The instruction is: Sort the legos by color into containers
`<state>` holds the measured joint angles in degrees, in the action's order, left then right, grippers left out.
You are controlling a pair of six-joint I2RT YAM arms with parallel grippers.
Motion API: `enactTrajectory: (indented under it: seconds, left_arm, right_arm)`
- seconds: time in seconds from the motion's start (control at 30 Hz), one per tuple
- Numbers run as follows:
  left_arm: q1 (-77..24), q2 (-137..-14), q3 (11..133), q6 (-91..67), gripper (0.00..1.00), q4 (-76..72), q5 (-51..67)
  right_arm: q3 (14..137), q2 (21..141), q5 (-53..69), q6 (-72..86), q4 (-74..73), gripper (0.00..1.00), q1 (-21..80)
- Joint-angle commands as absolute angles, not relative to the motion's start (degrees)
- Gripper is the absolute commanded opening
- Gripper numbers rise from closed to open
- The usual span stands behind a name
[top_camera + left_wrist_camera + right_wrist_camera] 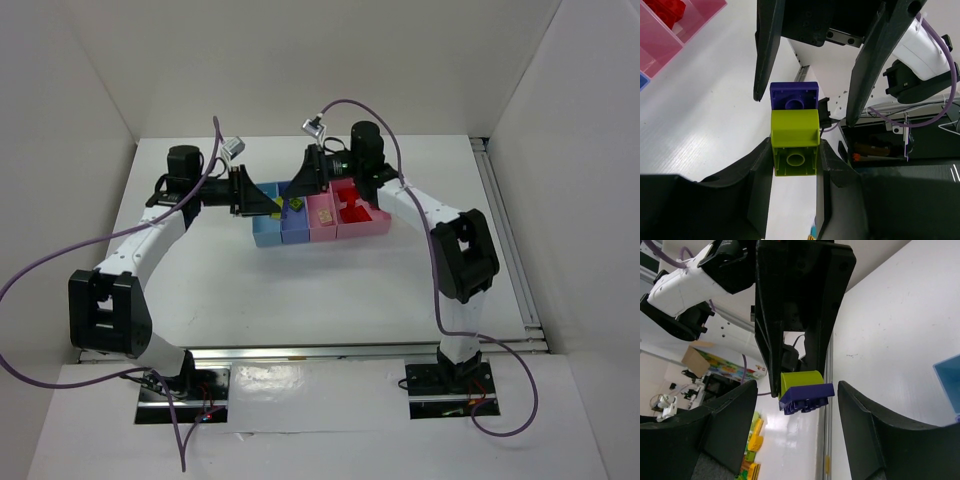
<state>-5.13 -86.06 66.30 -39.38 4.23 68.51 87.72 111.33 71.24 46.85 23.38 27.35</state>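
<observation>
From above, my green brick (281, 204) is a mere speck; in my left wrist view it covers the lower half of the blue brick (794, 94); the pink bins (662, 47) run off the corner; my right wrist view cuts a blue bin (949, 382).

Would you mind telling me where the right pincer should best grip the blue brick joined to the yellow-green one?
Its two flat side walls, approached from the free end facing away from the left pincer. The blue brick juts beyond the yellow-green brick that this pincer clamps, leaving those sides bare.
</observation>
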Motion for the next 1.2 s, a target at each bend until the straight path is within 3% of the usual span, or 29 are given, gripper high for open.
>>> enactTrajectory:
  seconds: [0.0,0.03,0.17,0.27,0.4,0.93,1.13,1.17]
  left_arm:
    - [-5.3,-83.8,66.4,-39.4,0.00,1.7,71.3]
    - [-5.3,-83.8,67.0,-38.9,0.00,2.2,71.3]
    - [-5.3,-83.8,67.5,-38.8,0.00,2.8,71.3]
    - [-5.3,-83.8,66.9,-38.8,0.00,2.8,71.3]
    - [-5.3,-83.3,66.9,-39.4,0.00,1.6,70.6]
    - [-1.8,-80.4,61.3,-48.6,0.00,-8.7,63.4]
    - [1.7,-77.8,61.8,-43.9,0.00,1.1,58.2]
    - [2.5,-77.0,61.8,-41.1,0.00,8.5,55.4]
  right_arm:
    - [90.8,111.9,71.8,48.1,29.0,0.73,28.0]
    - [90.8,112.4,71.8,48.6,29.7,0.73,28.0]
    - [90.3,112.4,71.2,50.5,32.1,0.48,28.0]
    - [89.7,112.4,71.2,51.2,33.5,0.42,28.6]
    - [88.4,111.4,71.2,51.2,33.5,0.23,28.6]
    - [81.8,107.6,59.8,48.3,24.1,0.16,25.0]
    - [85.8,108.3,53.8,43.1,13.8,0.16,25.0]
    - [87.2,109.2,50.0,39.8,11.2,0.16,25.0]
